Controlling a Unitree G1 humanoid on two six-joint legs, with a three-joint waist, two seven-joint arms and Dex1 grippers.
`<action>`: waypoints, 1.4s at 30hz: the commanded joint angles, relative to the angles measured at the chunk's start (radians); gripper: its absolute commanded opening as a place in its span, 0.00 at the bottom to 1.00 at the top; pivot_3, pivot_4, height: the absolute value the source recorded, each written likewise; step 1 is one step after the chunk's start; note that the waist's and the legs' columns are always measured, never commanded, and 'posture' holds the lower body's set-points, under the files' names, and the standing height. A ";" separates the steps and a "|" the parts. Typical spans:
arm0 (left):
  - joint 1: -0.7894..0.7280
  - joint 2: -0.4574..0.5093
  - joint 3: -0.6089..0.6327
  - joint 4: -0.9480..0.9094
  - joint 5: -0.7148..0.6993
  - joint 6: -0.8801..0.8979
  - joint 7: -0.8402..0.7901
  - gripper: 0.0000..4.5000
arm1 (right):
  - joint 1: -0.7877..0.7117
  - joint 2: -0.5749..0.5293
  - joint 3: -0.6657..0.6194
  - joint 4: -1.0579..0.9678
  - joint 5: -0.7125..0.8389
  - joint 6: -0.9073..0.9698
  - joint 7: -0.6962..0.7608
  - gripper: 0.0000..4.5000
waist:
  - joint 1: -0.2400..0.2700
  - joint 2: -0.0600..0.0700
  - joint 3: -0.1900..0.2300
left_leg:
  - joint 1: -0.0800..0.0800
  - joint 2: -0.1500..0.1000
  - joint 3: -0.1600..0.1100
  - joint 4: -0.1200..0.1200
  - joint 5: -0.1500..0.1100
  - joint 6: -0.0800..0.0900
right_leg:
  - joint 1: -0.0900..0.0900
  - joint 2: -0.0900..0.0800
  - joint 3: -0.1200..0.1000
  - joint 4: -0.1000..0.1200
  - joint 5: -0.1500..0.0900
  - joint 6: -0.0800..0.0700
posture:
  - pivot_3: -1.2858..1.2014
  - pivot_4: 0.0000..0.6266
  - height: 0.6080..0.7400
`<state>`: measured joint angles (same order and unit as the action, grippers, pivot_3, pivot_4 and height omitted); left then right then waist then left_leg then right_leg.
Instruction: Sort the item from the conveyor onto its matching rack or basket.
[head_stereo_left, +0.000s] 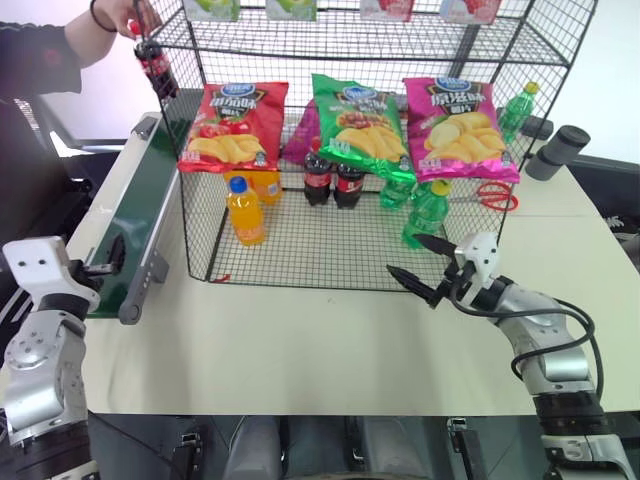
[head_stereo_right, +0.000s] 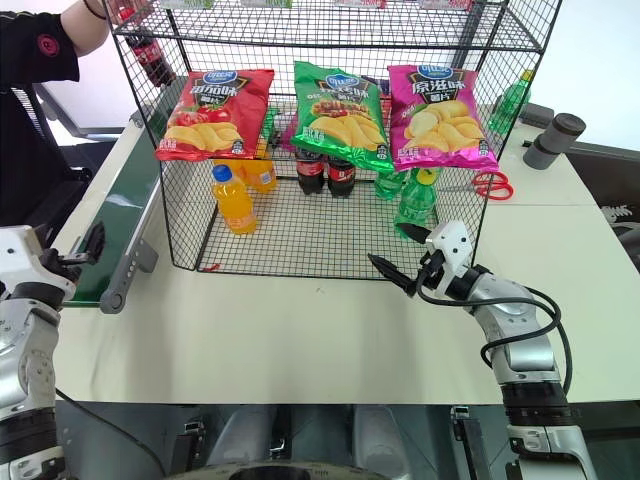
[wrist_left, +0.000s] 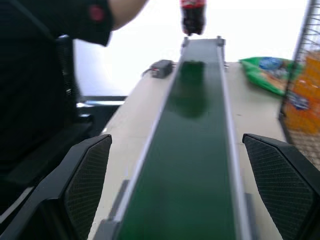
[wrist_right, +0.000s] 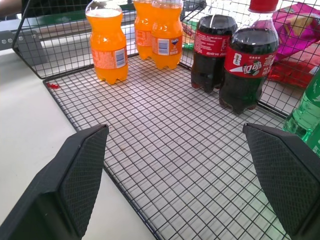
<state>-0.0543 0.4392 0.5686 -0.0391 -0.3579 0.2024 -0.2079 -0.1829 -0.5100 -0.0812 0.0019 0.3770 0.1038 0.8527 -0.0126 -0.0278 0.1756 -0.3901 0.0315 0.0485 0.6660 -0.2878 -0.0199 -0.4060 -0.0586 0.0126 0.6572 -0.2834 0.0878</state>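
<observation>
Left eye view first: you see a person's hand (head_stereo_left: 140, 22) holding the cola bottle (head_stereo_left: 156, 66) by its cap above the far end of the conveyor (head_stereo_left: 140, 215), so the item is not yet on the belt. It hangs roughly upright, its long axis vertical. Your left gripper (head_stereo_left: 105, 260) sits at the near end of the belt with its jaws spread wide and nothing between them. Your right gripper (head_stereo_left: 418, 265) hovers in front of the rack (head_stereo_left: 300, 265), also wide open and empty, well apart from the bottle.

Left wrist view: you look straight down the green belt, both fingers (wrist_left: 87, 172) splayed to either side of it, and the bottle hangs at the far end, dead ahead of the jaws. My reading is that the left arm is the one to take it, meeting it upright once it travels down.

Right wrist view: your open fingers (wrist_right: 82, 167) frame the mesh floor of the bottom tier, where two cola bottles (wrist_right: 230, 62) stand beside the orange soda bottles (wrist_right: 132, 37). That looks like the matching spot.
</observation>
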 joint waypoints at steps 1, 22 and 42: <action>-0.010 -0.007 0.022 0.000 0.007 -0.042 0.029 1.00 | -0.019 0.010 -0.002 -0.021 0.016 0.004 0.002 1.00 | 0.000 0.000 0.000 | 0.000 0.000 0.000 0.000 0.000 0.000 | 0.000 0.000 0.000 0.000 0.000 0.000 | 0.52 0.24 1.00; -0.046 -0.035 -0.045 0.119 0.026 -0.144 -0.005 1.00 | 0.007 0.105 0.101 -0.116 0.002 0.014 -0.014 1.00 | -0.001 -0.001 -0.001 | 0.000 0.000 0.000 0.000 0.000 0.000 | 0.000 0.000 0.000 0.001 0.000 0.000 | 0.52 0.24 1.00; -0.042 -0.044 -0.064 0.154 0.045 -0.198 -0.014 1.00 | -0.037 0.140 0.129 -0.067 -0.037 -0.019 -0.038 1.00 | -0.002 -0.001 -0.001 | 0.000 0.000 0.000 0.000 0.000 0.000 | 0.000 -0.001 0.000 0.001 0.000 0.000 | 0.52 0.24 1.00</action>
<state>-0.0921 0.3853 0.4956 0.1197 -0.3144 0.0299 -0.2241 -0.2055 -0.3750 0.0545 -0.0517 0.3366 0.1012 0.8177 -0.0141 -0.0289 0.1749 -0.3898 0.0316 0.0484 0.6660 -0.2878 -0.0200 -0.4063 -0.0592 0.0124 0.6582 -0.2833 0.0878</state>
